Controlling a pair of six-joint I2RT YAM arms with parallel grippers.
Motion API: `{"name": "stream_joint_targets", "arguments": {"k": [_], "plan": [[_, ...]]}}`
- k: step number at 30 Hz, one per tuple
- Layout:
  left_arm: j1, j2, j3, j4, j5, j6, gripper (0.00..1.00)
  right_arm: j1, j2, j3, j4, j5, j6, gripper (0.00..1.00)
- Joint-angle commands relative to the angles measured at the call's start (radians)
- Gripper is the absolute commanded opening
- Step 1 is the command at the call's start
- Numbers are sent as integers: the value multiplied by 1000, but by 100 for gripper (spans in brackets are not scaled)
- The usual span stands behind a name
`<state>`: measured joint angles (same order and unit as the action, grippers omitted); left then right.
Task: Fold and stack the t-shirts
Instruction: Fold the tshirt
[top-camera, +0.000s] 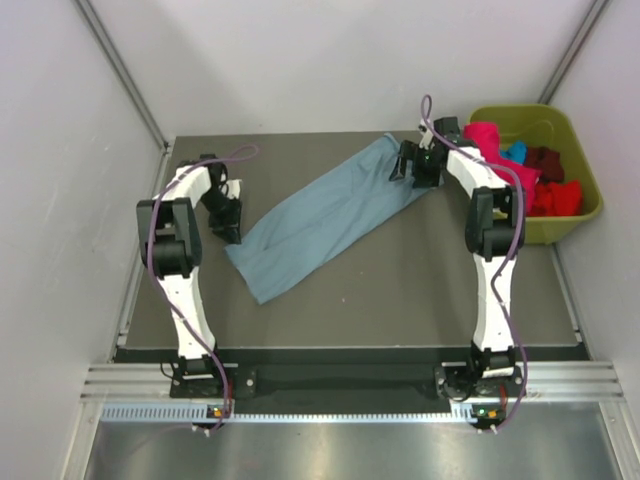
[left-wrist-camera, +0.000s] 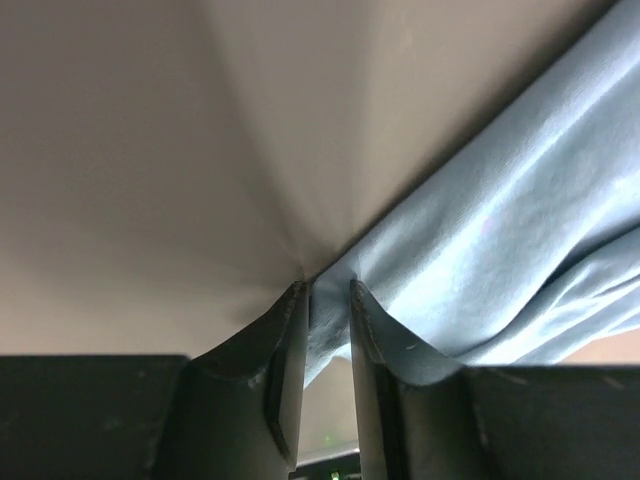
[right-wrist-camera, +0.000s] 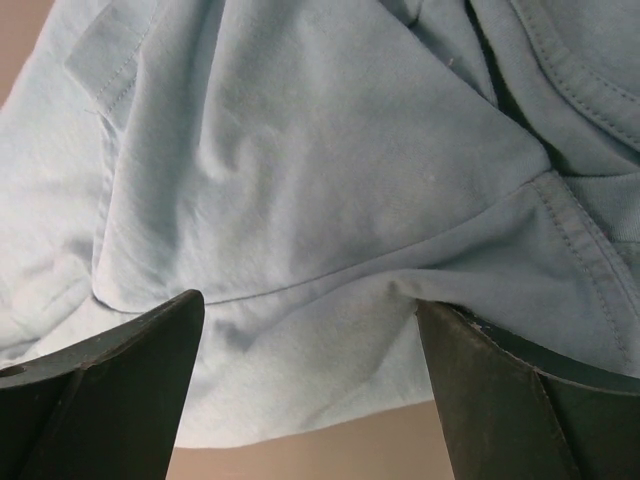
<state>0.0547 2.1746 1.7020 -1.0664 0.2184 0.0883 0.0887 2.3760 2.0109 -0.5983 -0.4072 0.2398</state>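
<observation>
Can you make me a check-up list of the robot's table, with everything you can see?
Surface: dark table, one shirt lying on it.
Job's things: grey-blue t-shirt stretched slantwise across the table; pink t-shirt, turquoise t-shirt, maroon t-shirt and red t-shirt bunched in the green bin.
Clutter: nothing seen.
Grippers: left pincer part open around the grey-blue t-shirt's edge; right pincer open over its other end.
Cables: purple cables run along both arms.
Surroundings: white walls around the table.
</observation>
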Motion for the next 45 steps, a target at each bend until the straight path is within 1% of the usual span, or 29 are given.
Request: {"name": "stream_joint_targets", "arguments": {"k": [1, 4, 5, 10, 12, 18, 22, 28, 29, 32, 33, 37, 39, 44, 45], "plan": [[4, -88, -31, -33, 9, 18, 28, -6, 69, 103, 38, -10, 19, 88], [4, -119, -62, -29, -20, 16, 28, 0, 113, 172, 45, -12, 27, 88], [5, -125, -62, -24, -40, 14, 29, 2, 120, 184, 51, -15, 29, 88], [5, -163, 1, -29, -54, 18, 33, 20, 158, 235, 74, -39, 52, 88], [4, -177, -1, -35, -50, 25, 34, 28, 176, 249, 80, -42, 56, 88], [-1, -219, -117, -27, -47, 28, 35, 32, 187, 264, 89, -54, 61, 88], [-7, -193, -151, -20, -57, 34, 36, 31, 186, 265, 88, -59, 64, 88], [-10, -127, -114, -20, -76, 36, 34, 31, 184, 269, 92, -61, 69, 88], [-12, -121, -111, -18, -77, 36, 32, 32, 183, 270, 95, -59, 70, 88], [-15, -95, -113, -15, -83, 34, 10, 29, 187, 279, 104, -61, 76, 88], [-19, -91, -116, -15, -89, 33, 0, 31, 192, 287, 104, -61, 78, 89], [-29, -96, -136, -24, -82, 34, 0, 31, 204, 305, 112, -67, 93, 88], [-32, -124, -154, -24, -83, 34, 0, 28, 218, 322, 121, -68, 104, 88], [-52, -206, -274, -10, -94, 33, 0, 23, 253, 362, 149, -78, 127, 89], [-81, -216, -292, -6, -97, 31, 0, 25, 265, 374, 156, -81, 133, 89]]}}
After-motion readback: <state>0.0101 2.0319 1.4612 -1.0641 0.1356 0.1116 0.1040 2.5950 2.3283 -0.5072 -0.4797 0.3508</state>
